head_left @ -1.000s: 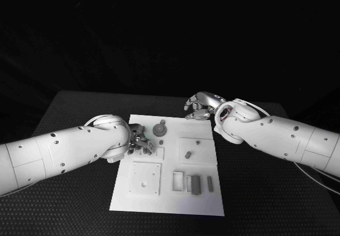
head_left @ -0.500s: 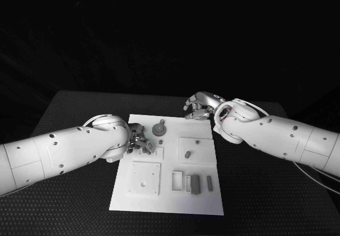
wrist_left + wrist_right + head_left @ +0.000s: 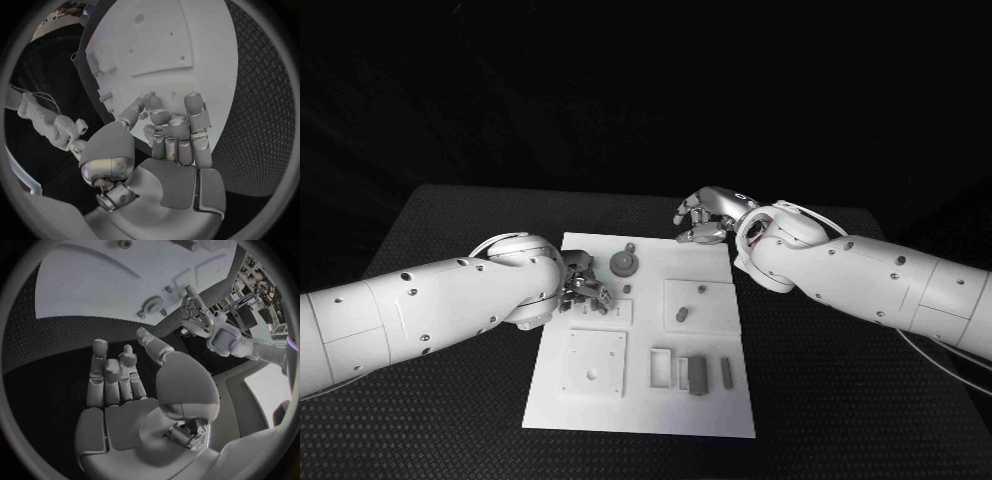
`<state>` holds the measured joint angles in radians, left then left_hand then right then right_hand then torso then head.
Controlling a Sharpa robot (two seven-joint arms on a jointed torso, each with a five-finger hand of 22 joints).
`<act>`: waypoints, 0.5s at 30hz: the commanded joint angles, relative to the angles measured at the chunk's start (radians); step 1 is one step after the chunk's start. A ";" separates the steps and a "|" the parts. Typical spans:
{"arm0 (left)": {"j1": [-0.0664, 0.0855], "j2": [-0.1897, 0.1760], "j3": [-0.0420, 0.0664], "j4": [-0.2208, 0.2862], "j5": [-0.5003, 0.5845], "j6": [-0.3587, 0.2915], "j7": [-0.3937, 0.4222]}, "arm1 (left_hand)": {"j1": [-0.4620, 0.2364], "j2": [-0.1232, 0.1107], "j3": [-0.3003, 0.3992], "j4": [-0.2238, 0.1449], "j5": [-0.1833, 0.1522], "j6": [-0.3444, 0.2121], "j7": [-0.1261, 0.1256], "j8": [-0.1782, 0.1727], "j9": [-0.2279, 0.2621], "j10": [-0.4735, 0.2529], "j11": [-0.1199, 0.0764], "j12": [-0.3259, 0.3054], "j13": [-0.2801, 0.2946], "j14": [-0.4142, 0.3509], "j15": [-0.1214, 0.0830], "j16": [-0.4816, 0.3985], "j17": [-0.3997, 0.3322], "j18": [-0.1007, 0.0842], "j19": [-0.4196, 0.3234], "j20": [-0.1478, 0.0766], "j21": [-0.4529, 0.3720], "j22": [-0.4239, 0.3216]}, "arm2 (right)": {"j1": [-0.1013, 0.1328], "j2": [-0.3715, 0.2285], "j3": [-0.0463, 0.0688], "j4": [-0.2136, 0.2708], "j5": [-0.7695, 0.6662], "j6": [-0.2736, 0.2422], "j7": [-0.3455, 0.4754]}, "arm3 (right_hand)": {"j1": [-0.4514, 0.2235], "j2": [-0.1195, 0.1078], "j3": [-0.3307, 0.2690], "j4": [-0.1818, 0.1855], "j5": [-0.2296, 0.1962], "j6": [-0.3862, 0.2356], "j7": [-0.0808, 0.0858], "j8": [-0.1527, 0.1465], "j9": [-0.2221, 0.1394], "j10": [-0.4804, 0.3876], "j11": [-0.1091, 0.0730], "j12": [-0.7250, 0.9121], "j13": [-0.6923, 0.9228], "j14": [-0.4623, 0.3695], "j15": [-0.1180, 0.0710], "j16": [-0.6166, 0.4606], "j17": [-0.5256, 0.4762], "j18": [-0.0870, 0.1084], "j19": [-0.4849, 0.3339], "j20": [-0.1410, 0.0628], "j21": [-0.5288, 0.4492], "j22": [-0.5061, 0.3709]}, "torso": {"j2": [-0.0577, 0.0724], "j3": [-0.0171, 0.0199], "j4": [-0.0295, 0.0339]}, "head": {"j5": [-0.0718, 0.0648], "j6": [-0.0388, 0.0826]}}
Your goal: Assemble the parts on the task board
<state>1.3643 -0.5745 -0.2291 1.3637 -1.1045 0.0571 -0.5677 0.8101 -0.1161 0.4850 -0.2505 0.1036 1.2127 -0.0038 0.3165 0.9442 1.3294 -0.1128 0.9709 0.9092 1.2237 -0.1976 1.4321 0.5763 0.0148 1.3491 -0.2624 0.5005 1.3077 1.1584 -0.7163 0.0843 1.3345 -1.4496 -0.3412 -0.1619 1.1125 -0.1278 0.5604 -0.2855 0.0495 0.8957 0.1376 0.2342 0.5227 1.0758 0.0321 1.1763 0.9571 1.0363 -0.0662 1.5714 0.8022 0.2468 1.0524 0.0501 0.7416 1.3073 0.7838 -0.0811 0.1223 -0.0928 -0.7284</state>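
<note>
Resting on black table [image 3: 459,215]: task board [image 3: 646,410] | left hand [image 3: 583,288] fingers curled over board's far-left part (grasp: cannot tell) | right hand [image 3: 708,216] empty, fingers apart, past the far edge | round part [image 3: 626,263] between hands.

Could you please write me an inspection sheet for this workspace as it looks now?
Surface: black table, textured, with the white board in its middle.
Job's things: round gear near the board's far edge; small peg on a raised square plate; grey blocks in slots near the front; square plate at front left.
Clutter: nothing seen.
Hands: left robot hand low over the board's left edge, fingers curled, whether it holds a part cannot be told; right robot hand raised beyond the board's far right corner, holding nothing, fingers apart.
Cables: thin cable along the right arm.
Surroundings: dark.
</note>
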 commanded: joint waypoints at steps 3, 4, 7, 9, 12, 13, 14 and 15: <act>0.000 0.001 0.000 0.002 0.002 -0.003 0.013 | -0.008 -0.009 -0.011 -0.002 -0.003 -0.008 0.000 0.003 -0.002 -0.004 0.001 -0.001 -0.001 -0.001 -0.009 0.005 -0.001 0.000 0.004 0.002 -0.006 0.017 | -0.001 0.000 0.000 0.000 -0.002 0.009 0.007 | 0.001 -0.002 -0.004 -0.002 0.000 -0.001 0.008 -0.002 -0.002 -0.004 0.000 -0.003 -0.001 0.000 -0.006 -0.007 -0.002 0.015 -0.006 0.002 -0.007 0.017 | 0.000 0.0004 -0.0001 | 0.000 0.000; 0.000 0.001 0.000 0.001 0.002 -0.001 0.012 | -0.009 -0.010 -0.013 -0.003 -0.003 -0.008 0.000 0.003 -0.002 -0.004 0.001 -0.001 -0.001 -0.001 -0.009 0.005 -0.001 0.000 0.004 0.002 -0.006 0.017 | -0.001 0.000 0.000 0.000 -0.002 0.008 0.007 | 0.001 -0.002 -0.004 -0.002 0.000 -0.002 0.008 -0.002 -0.002 -0.004 0.000 -0.003 -0.001 0.000 -0.006 -0.007 -0.002 0.015 -0.006 0.002 -0.007 0.017 | 0.000 0.0004 -0.0001 | 0.000 0.000; 0.000 0.001 0.000 0.001 0.002 0.001 0.012 | -0.010 -0.013 -0.018 -0.006 -0.003 -0.009 0.000 0.003 -0.002 -0.005 0.001 -0.002 -0.001 -0.002 -0.009 0.004 -0.001 0.000 0.003 0.002 -0.006 0.017 | -0.001 0.000 0.000 0.000 -0.002 0.008 0.007 | 0.001 -0.002 -0.005 -0.002 0.000 -0.002 0.008 -0.002 -0.002 -0.004 0.000 -0.003 -0.001 0.000 -0.006 -0.007 -0.002 0.015 -0.006 0.002 -0.007 0.016 | 0.000 0.0006 0.0000 | 0.000 0.000; 0.000 0.002 0.000 0.000 0.004 -0.002 0.012 | -0.011 -0.014 -0.020 -0.007 -0.003 -0.010 0.000 0.003 -0.003 -0.005 0.001 -0.002 -0.002 -0.002 -0.009 0.004 -0.001 0.000 0.003 0.002 -0.007 0.017 | -0.001 0.000 0.000 0.001 -0.001 0.006 0.012 | 0.001 -0.002 -0.005 -0.002 0.000 -0.002 0.008 -0.002 -0.002 -0.004 0.000 -0.003 -0.001 0.000 -0.006 -0.007 -0.002 0.015 -0.006 0.002 -0.007 0.016 | 0.000 0.0006 0.0000 | 0.000 0.000; 0.000 0.002 0.000 0.000 0.005 0.000 0.010 | -0.015 -0.016 -0.024 -0.008 -0.004 -0.011 0.000 0.003 -0.003 -0.006 0.001 -0.002 -0.002 -0.003 -0.009 0.004 -0.001 0.000 0.002 0.001 -0.007 0.017 | -0.001 0.000 0.000 0.001 -0.001 0.006 0.013 | 0.000 -0.002 -0.005 -0.002 0.000 -0.002 0.008 -0.002 -0.002 -0.004 0.000 -0.003 -0.001 0.000 -0.006 -0.007 -0.002 0.015 -0.006 0.002 -0.007 0.016 | 0.000 0.0004 0.0001 | 0.000 -0.001; 0.000 0.002 0.000 0.000 0.005 0.001 0.010 | -0.015 -0.016 -0.025 -0.008 -0.004 -0.011 0.000 0.003 -0.003 -0.006 0.001 -0.002 -0.002 -0.003 -0.009 0.004 -0.001 0.000 0.002 0.001 -0.008 0.017 | -0.001 0.000 0.000 0.001 -0.001 0.006 0.013 | 0.000 -0.002 -0.005 -0.002 0.000 -0.002 0.008 -0.002 -0.002 -0.004 0.000 -0.003 -0.001 -0.001 -0.006 -0.007 -0.002 0.015 -0.006 0.002 -0.007 0.016 | 0.000 0.0004 0.0001 | 0.000 -0.001; 0.000 0.002 0.000 0.000 0.005 0.000 0.009 | -0.015 -0.016 -0.025 -0.009 -0.005 -0.012 0.000 0.003 -0.003 -0.007 0.001 -0.002 -0.002 -0.003 -0.009 0.004 -0.001 0.001 0.002 0.001 -0.008 0.017 | -0.001 0.000 0.000 0.001 -0.001 0.006 0.013 | 0.000 -0.002 -0.005 -0.002 0.000 -0.002 0.008 -0.002 -0.002 -0.004 0.000 -0.003 -0.001 -0.001 -0.006 -0.007 -0.002 0.015 -0.006 0.002 -0.007 0.016 | 0.000 0.0003 -0.0001 | 0.000 -0.001; 0.000 0.002 0.000 0.000 0.005 0.001 0.009 | -0.015 -0.016 -0.026 -0.009 -0.005 -0.012 0.000 0.003 -0.003 -0.007 0.001 -0.002 -0.002 -0.003 -0.010 0.004 -0.001 0.001 0.002 0.001 -0.008 0.017 | -0.001 0.000 0.000 0.001 -0.001 0.006 0.013 | 0.000 -0.002 -0.005 -0.002 0.000 -0.002 0.008 -0.002 -0.002 -0.005 0.001 -0.003 -0.002 -0.001 -0.006 -0.007 -0.002 0.015 -0.006 0.002 -0.007 0.016 | 0.000 0.0003 -0.0001 | 0.000 -0.001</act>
<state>1.3643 -0.5744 -0.2289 1.3623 -1.1034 0.0572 -0.5669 0.8012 -0.1250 0.4648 -0.2577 0.1036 1.2093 -0.0038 0.3165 0.9417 1.3294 -0.1128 0.9709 0.9082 1.2182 -0.1997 1.4321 0.5763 0.0148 1.3490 -0.2624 0.4965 1.3075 1.1580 -0.7163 0.0843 1.3348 -1.4488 -0.3414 -0.1599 1.1125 -0.1277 0.5604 -0.2855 0.0495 0.8903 0.1394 0.2342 0.5217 1.0758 0.0321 1.1763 0.9571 1.0353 -0.0651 1.5678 0.8013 0.2467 1.0524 0.0501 0.7377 1.3073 0.7841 -0.0804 0.1222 -0.0924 -0.7285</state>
